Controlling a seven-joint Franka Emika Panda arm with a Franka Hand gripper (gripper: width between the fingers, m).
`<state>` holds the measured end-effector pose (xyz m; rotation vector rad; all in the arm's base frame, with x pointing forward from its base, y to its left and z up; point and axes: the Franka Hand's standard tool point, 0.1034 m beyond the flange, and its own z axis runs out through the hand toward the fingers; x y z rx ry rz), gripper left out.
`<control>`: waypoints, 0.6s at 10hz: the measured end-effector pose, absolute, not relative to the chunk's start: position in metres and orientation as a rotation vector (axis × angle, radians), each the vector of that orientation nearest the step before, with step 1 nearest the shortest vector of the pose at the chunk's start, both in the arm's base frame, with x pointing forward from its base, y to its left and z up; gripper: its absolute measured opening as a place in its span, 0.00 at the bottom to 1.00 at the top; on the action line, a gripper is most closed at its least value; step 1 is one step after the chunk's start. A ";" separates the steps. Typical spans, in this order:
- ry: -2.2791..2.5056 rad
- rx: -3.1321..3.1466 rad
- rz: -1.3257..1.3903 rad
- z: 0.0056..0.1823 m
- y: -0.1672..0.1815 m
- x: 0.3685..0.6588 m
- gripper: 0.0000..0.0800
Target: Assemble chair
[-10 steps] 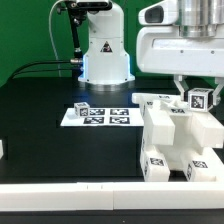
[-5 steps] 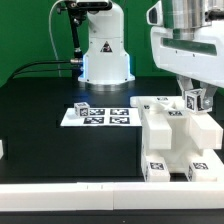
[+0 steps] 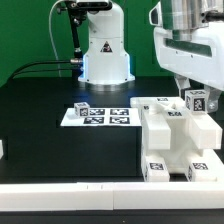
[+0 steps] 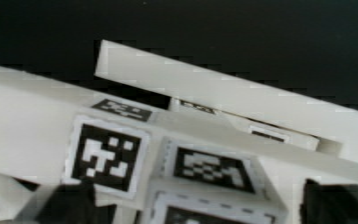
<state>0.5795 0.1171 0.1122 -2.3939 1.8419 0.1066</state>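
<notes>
chair (image 3: 172,138): matte white plastic, blocky, with square black-and-white tags; at the table's front, toward the exterior view's right; right edge cut off.
gripper (image 3: 190,92): just above the rear tagged block (image 3: 197,100); fingertips hard to make out, jaws about half open and still opening.
marker board (image 3: 100,116): thin, flat, farther back.

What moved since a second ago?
The gripper turned above the chair's small top block; it's letting go. The chair shifted slightly, that block turned and the marker board stayed put.
</notes>
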 end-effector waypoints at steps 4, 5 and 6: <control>0.978 -2.853 0.050 0.114 0.115 0.581 0.81; 0.916 -2.873 0.046 0.114 0.114 0.581 0.81; 0.822 -2.902 0.040 0.114 0.114 0.581 0.81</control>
